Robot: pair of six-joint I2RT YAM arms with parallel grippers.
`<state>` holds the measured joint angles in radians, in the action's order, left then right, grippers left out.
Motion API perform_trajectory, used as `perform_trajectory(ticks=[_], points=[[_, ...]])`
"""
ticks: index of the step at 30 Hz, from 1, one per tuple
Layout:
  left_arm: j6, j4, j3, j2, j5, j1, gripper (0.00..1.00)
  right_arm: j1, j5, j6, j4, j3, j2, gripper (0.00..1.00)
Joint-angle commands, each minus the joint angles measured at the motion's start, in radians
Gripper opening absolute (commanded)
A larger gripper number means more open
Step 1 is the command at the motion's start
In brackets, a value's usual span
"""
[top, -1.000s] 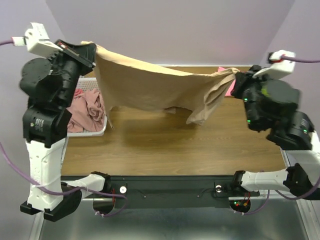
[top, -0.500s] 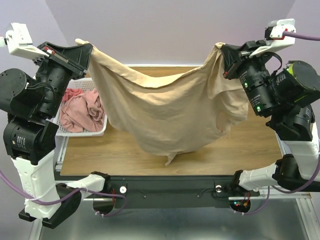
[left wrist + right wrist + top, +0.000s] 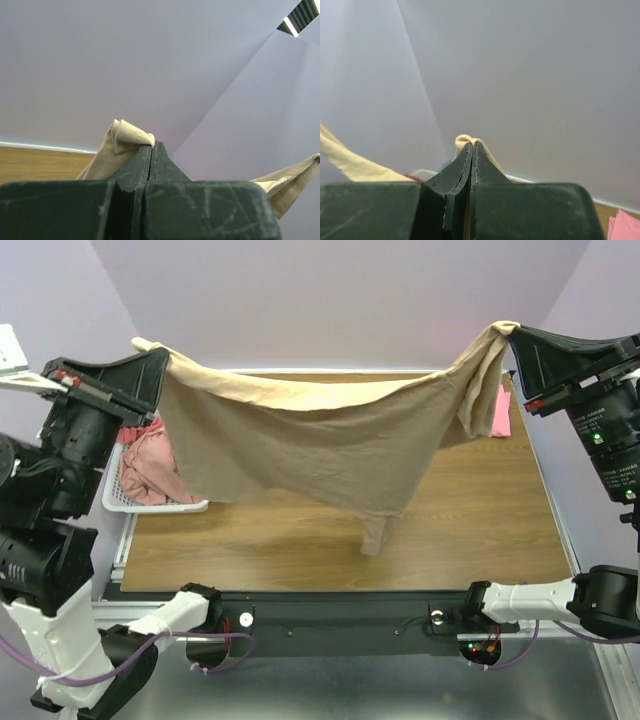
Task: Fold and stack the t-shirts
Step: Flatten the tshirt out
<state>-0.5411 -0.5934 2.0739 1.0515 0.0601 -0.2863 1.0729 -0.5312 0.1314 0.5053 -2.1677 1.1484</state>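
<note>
The tan t-shirt (image 3: 320,440) hangs stretched in the air between both arms, above the wooden table (image 3: 300,540). My left gripper (image 3: 160,352) is shut on its left corner, high at the left; the pinched cloth (image 3: 127,137) shows at my shut jaws in the left wrist view. My right gripper (image 3: 512,332) is shut on its right corner, high at the right; a fold of cloth (image 3: 465,139) pokes out over the jaw tips. A bright pink shirt (image 3: 500,410) lies at the table's far right. Dusty-pink and salmon shirts (image 3: 150,475) lie in the basket.
A white mesh basket (image 3: 160,505) stands at the table's left edge, partly behind the left arm. The shirt's lowest hanging part (image 3: 378,535) dangles just above the table's middle. The black base rail (image 3: 330,615) runs along the near edge.
Both grippers have risen and moved apart, pulling the tan shirt taut and wider. Its hanging bottom has lifted and swung right. A bright pink shirt is uncovered at the far right.
</note>
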Motion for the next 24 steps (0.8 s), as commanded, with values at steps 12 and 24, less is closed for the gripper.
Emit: perform_trajectory(ticks=[12, 24], points=[[0.052, 0.077, -0.028, 0.32, -0.27, -0.001, 0.0, -0.281, -0.325, 0.174, -0.211, 0.017, 0.376, 0.0], [0.162, 0.166, 0.474, 0.756, -0.191, 0.082, 0.0, -0.674, 0.046, 0.124, -0.36, -0.414, 0.815, 0.01]])
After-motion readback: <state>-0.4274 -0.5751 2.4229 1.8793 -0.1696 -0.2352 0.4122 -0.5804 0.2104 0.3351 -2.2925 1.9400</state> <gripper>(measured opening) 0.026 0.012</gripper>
